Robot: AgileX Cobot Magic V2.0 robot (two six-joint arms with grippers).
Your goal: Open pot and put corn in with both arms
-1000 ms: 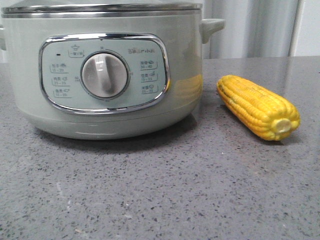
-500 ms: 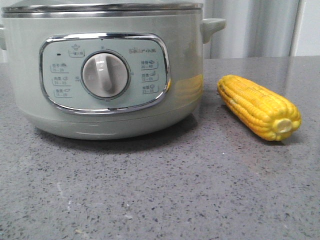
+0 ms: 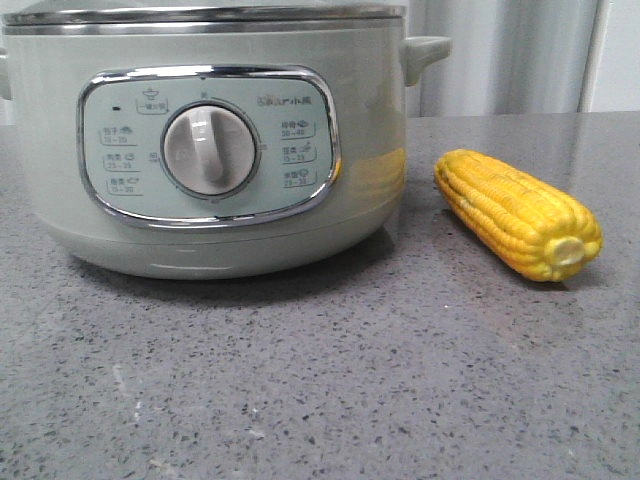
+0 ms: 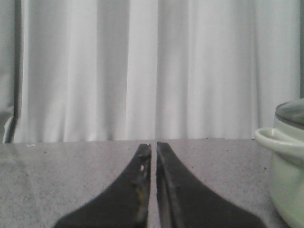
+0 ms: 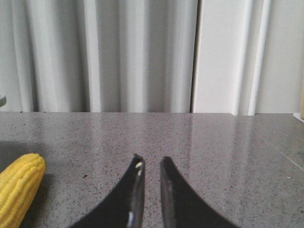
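Observation:
The pale sage-green pot (image 3: 210,140) stands at the left of the front view, its lid on the steel rim and its cream dial (image 3: 208,150) facing me. The yellow corn (image 3: 518,213) lies on the grey counter to the pot's right, stub end toward me. My left gripper (image 4: 153,145) is shut and empty, low over the counter, with the pot's side handle (image 4: 278,141) off to one side. My right gripper (image 5: 151,160) is empty, its jaws a narrow gap apart, with the corn (image 5: 19,190) lying beside it. Neither gripper shows in the front view.
The grey speckled counter (image 3: 330,380) stretches in front of the pot and corn. White curtains (image 4: 142,66) hang behind the counter's far edge.

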